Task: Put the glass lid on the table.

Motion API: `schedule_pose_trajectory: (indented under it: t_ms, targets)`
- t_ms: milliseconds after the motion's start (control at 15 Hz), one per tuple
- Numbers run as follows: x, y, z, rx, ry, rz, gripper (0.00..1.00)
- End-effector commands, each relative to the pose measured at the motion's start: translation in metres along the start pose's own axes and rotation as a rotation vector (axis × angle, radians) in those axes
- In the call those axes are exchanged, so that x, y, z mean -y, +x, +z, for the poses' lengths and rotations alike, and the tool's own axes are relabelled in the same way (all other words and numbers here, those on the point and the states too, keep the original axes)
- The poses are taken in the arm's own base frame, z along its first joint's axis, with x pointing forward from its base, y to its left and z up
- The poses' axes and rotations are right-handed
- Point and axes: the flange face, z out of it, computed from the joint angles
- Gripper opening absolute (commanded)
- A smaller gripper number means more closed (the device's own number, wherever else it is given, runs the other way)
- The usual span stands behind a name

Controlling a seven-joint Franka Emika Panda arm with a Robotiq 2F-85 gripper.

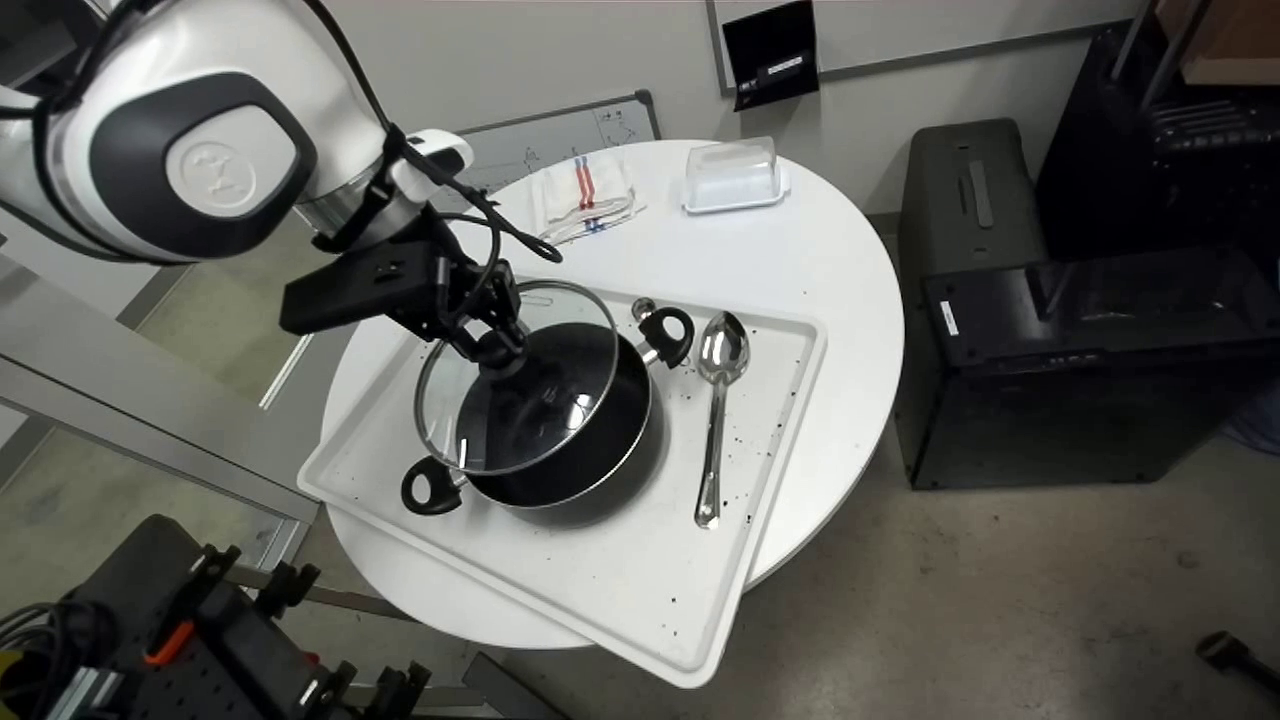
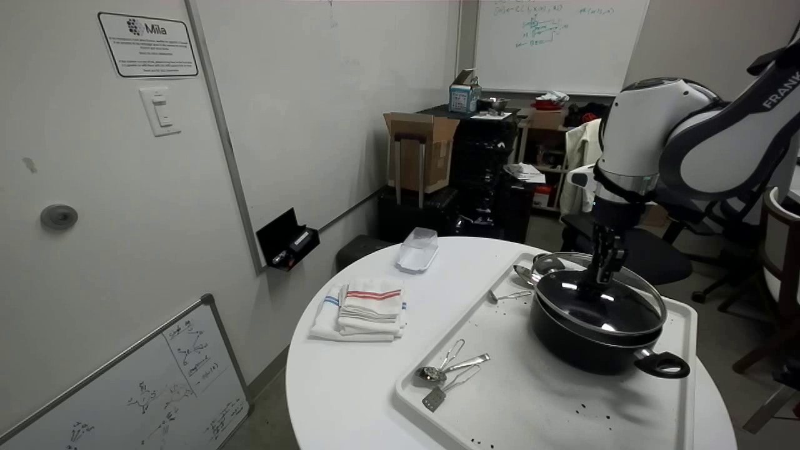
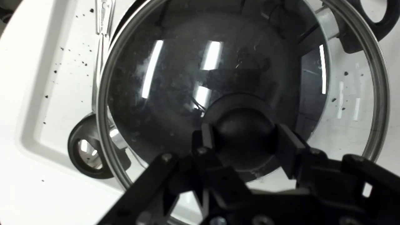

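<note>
The glass lid (image 1: 548, 415) is round and transparent, with a metal rim and a dark knob. It also shows in an exterior view (image 2: 600, 303) and the wrist view (image 3: 175, 78). My gripper (image 3: 242, 134) has its fingers on both sides of the knob, closed on it. In both exterior views the gripper (image 1: 500, 355) (image 2: 601, 272) is above the lid. The lid is over the black two-handled pan (image 1: 610, 455) (image 2: 569, 347), slightly raised and off-centre from it, with a gap showing. The round white table (image 1: 855, 290) (image 2: 350, 381) lies underneath.
A white tray (image 1: 620, 600) under the pan overhangs the table edge. A large spoon (image 1: 715, 430) lies beside the pan. Small utensils (image 2: 440, 378) lie in a tray corner. Folded towels (image 1: 590, 200) and a clear-covered dish (image 1: 735, 180) stand on the table's far part.
</note>
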Motion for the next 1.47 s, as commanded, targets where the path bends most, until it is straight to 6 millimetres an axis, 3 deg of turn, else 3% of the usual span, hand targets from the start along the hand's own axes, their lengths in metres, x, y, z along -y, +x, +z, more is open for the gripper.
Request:
schedule_pose_trajectory:
  t_ms: [0,333,733,1067,1400]
  targets:
    - [0.033,0.014,-0.013,0.022,-0.014,-0.109,0.25]
    - [0.103,0.047,-0.015,0.05,-0.055,-0.296,0.25]
    - [0.186,0.08,0.004,0.072,-0.106,-0.475,0.25]
    - [0.222,0.098,0.028,0.081,-0.12,-0.553,0.25]
    - [0.236,0.111,0.05,0.087,-0.118,-0.589,0.25]
